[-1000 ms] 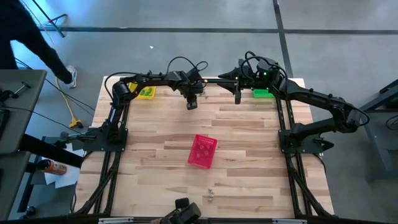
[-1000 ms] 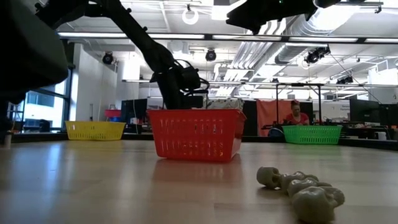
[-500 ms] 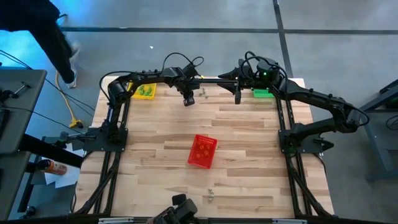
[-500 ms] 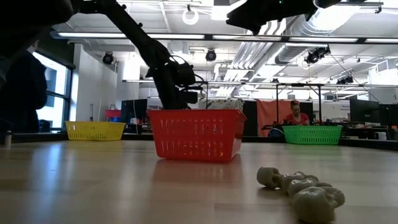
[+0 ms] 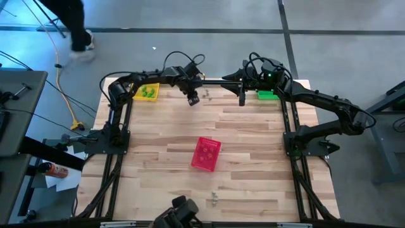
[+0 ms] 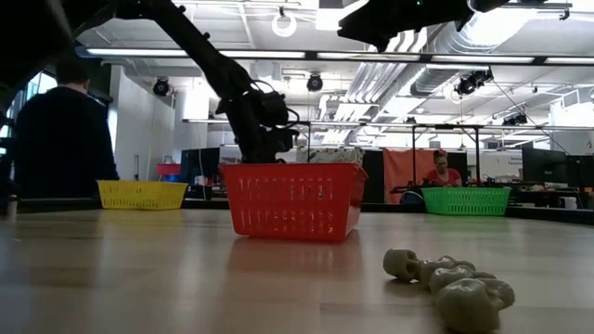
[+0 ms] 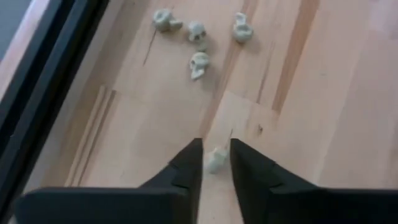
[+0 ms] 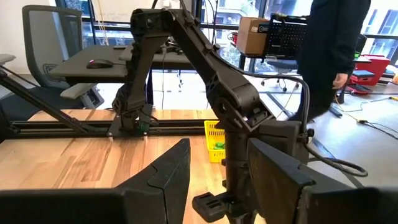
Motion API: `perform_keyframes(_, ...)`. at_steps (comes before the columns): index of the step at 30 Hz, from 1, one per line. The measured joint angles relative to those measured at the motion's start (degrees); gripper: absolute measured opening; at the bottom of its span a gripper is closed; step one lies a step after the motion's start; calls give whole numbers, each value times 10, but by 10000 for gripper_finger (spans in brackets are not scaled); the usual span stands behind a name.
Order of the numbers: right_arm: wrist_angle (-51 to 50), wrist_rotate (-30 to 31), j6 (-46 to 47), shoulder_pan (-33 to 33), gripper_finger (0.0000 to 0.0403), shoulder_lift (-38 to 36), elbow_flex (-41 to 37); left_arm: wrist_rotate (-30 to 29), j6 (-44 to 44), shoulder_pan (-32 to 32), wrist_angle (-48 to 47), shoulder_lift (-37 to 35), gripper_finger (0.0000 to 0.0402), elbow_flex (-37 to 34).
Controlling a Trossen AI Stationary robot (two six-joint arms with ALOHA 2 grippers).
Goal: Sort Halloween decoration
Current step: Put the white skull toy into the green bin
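We find the left gripper (image 5: 193,98) raised over the far edge of the table (image 5: 253,145), between the yellow basket (image 5: 149,93) on one side and the right gripper (image 5: 242,98) on the other. In its wrist view the left gripper (image 7: 216,163) shows its two fingers slightly apart, with a small pale trinket (image 7: 216,159) between the fingertips; we cannot tell whether the fingers touch it or whether it lies on the wood below them. Beyond those fingertips four more pale skull-like trinkets (image 7: 199,62) lie loose on the wood, close together, near the table's dark edge rail.

The right gripper (image 8: 217,180) hangs over the far edge too, just beside the green basket (image 5: 266,95). Its fingers stand apart and hold nothing; the left arm fills the gap ahead of them.

The red basket (image 5: 206,154) sits upright mid-table, well apart from both grippers and nearer the front. Several further pale trinkets lie on the wood near the front edge, well clear of either gripper. Green pieces (image 5: 149,92) show inside the yellow basket.

A person (image 6: 56,139) stands beyond the table on the yellow basket's side; another sits behind the green basket (image 6: 466,200).
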Motion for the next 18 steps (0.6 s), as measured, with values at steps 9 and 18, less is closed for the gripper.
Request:
perform_keyframes(9,-3,0,0,0,156,0,0,8,185,5,-1,2,162,0)
perform_keyframes(18,-8,0,0,0,156,0,0,38,258,2,-17,3,164,0)
